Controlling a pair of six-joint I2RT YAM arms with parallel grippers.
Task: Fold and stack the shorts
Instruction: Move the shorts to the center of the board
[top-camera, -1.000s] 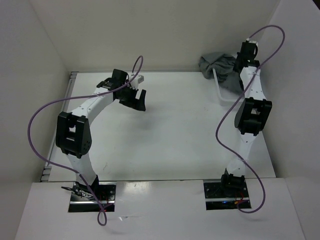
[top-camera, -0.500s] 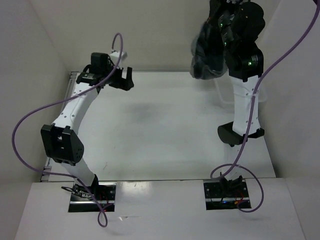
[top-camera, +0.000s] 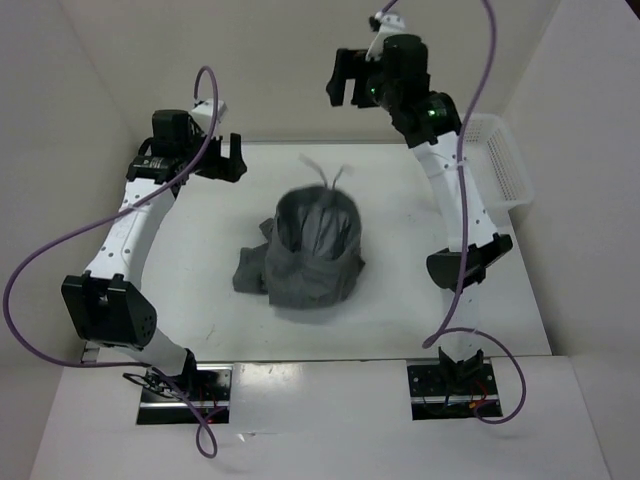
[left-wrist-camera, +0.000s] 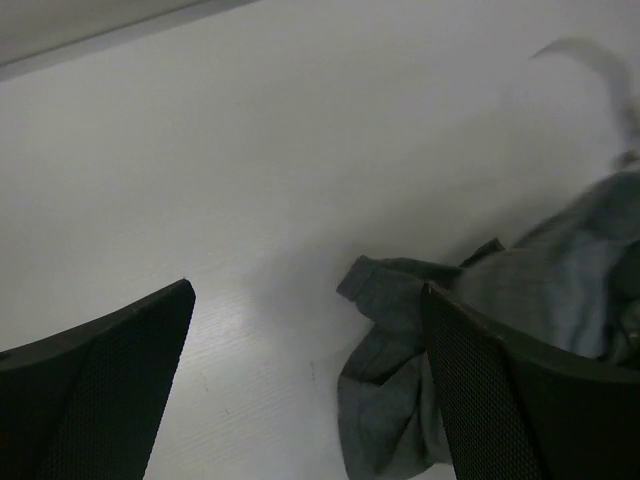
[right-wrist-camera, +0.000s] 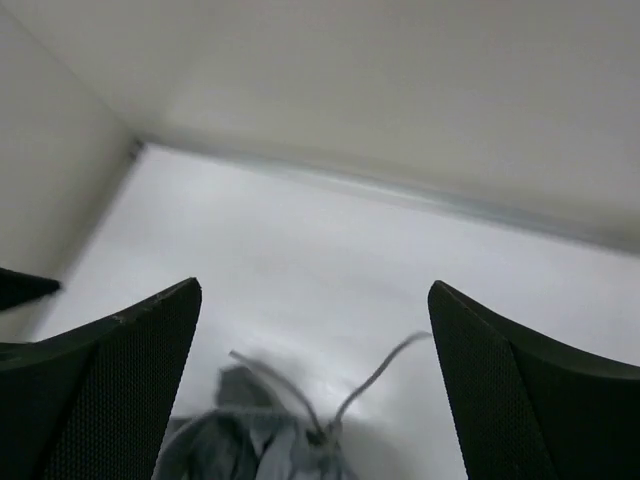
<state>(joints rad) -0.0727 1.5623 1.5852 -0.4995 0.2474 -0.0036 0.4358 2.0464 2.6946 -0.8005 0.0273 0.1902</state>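
The grey shorts (top-camera: 310, 255) lie in a crumpled heap in the middle of the white table, waistband gaping upward and the light drawstring (top-camera: 330, 180) blurred above it. My right gripper (top-camera: 343, 85) hangs high over the back of the table, open and empty; in its wrist view (right-wrist-camera: 315, 285) the shorts (right-wrist-camera: 250, 440) and drawstring (right-wrist-camera: 380, 370) sit below and apart from the fingers. My left gripper (top-camera: 215, 155) is open at the back left, clear of the cloth. The left wrist view (left-wrist-camera: 308, 290) shows a fold of the shorts (left-wrist-camera: 385, 400) next to its right finger.
A white mesh basket (top-camera: 497, 160) stands at the back right against the wall. White walls close in the table on the left, back and right. The right arm's elbow (top-camera: 468, 262) hangs low over the table's right side.
My right gripper carried the shorts up and left from the back right corner, then opened; the shorts dropped onto the table's middle. The left arm swung out to the back left.
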